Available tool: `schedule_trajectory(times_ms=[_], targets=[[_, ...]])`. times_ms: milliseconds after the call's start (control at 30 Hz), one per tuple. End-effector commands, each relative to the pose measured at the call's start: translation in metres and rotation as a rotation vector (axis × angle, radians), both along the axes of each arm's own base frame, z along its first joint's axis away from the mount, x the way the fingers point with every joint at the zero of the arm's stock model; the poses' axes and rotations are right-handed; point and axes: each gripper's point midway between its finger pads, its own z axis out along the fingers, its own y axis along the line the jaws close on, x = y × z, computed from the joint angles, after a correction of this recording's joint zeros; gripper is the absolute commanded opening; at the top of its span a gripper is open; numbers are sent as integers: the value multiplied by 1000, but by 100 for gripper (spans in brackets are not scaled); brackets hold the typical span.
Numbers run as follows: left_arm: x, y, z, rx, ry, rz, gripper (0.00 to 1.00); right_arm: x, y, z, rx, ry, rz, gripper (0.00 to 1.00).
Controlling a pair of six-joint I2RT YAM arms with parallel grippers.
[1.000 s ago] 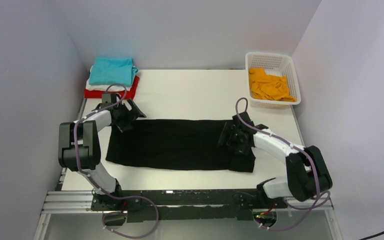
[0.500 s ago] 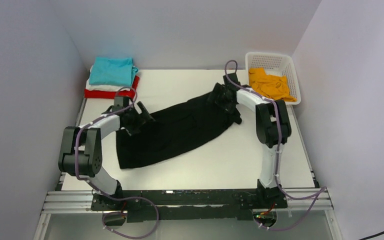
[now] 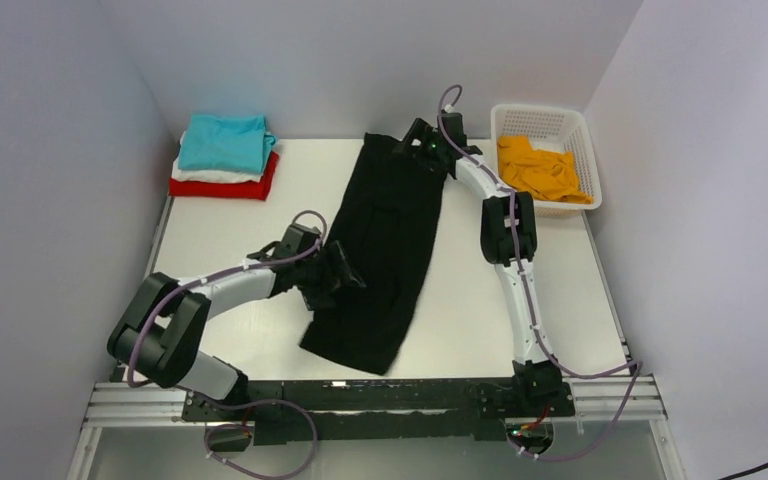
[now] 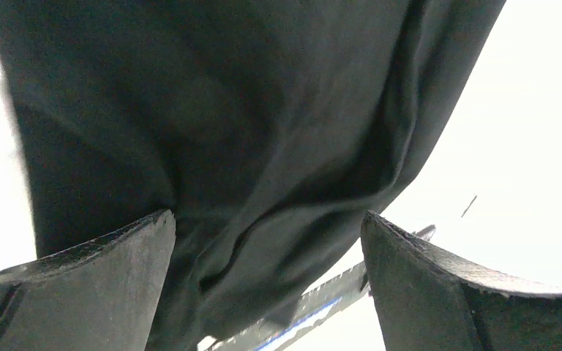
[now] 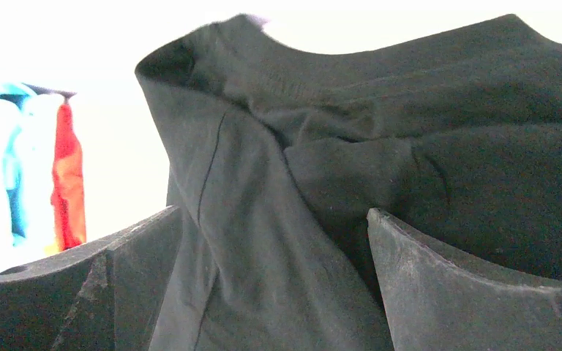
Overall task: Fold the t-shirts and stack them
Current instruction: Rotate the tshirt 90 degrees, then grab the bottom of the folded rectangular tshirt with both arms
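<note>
The black t-shirt [image 3: 380, 250] lies as a long, rumpled strip from under the right claw [image 3: 418, 148] to just past the left claw [image 3: 332, 275]. Both claws stand spread wide, pinching nothing, with cloth bunched between their fingers. Any drag made by pressure alone could let the fabric slip or crease, spoiling the fold. Beyond the right claw, the shirt's end sits at the far edge of the table [image 3: 500, 300].

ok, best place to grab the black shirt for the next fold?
Probably the near hem end of the black t-shirt, pinched at its edge from the near side. It lies as a long band running far to near, collar end by the right gripper, so that free end faces the bases. The left gripper sits closest, jaws wide.
</note>
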Motion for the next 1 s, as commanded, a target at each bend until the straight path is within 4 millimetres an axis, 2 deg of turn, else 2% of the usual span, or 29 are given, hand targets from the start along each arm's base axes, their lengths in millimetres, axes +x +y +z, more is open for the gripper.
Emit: schedule_trajectory(times_ms=[0, 33, 67, 200, 300, 400, 500, 600, 633, 767, 800, 867, 967], targets=[[-40, -20, 21, 9, 33, -115, 99, 18, 22, -29, 115, -45, 39, 100], [-45, -23, 26, 37, 9, -145, 99, 29, 20, -12, 96, -96, 34, 100], [-50, -24, 29, 54, -3, -167, 99, 36, 14, -6, 60, -118, 13, 100], [-68, -27, 40, 86, -54, -251, 99, 52, -11, 60, 1, -286, -45, 100], [-79, -25, 45, 107, -100, -320, 99, 50, -20, 107, -57, -359, -29, 100], [-79, -13, 48, 159, -155, -336, 99, 30, -20, 127, -134, -345, 39, 100], [-72, 2, 51, 218, -211, -298, 99, -5, -19, 121, -236, -291, 77, 100], [-60, 16, 51, 278, -251, -251, 99, -54, -7, 95, -337, -202, 138, 100], [-55, 22, 49, 292, -246, -231, 99, -74, -4, 78, -377, -148, 158, 100], [-39, 38, 41, 308, -241, -177, 99, -136, 16, 43, -521, -8, 164, 100], [-35, 42, 39, 306, -242, -163, 99, -152, 27, 36, -531, 12, 176, 100], [-28, 50, 35, 302, -244, -132, 99, -175, 40, 25, -531, 37, 176, 100], [-20, 59, 32, 278, -256, -99, 99, -197, 55, 10, -505, 75, 176, 100]])
